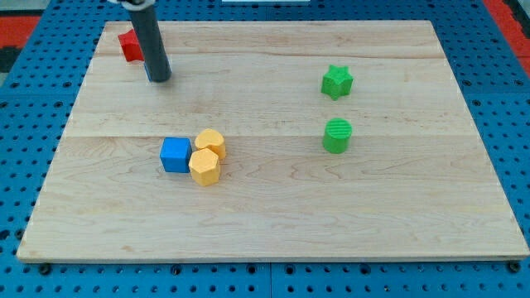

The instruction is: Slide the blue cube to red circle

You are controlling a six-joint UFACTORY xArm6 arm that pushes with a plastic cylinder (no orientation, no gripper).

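Observation:
The blue cube [175, 155] lies left of the board's middle, touching a yellow hexagon block [204, 166] on its right. A second yellow block [210, 142] sits just above that one. A red block [130, 45] lies near the board's top left corner, partly hidden behind my rod, so its shape is unclear. My tip [159, 79] rests on the board just right of and below the red block, well above the blue cube.
A green star block [337, 82] lies at the upper right. A green cylinder block [337, 136] lies below it. The wooden board [273, 223] sits on a blue pegboard surface.

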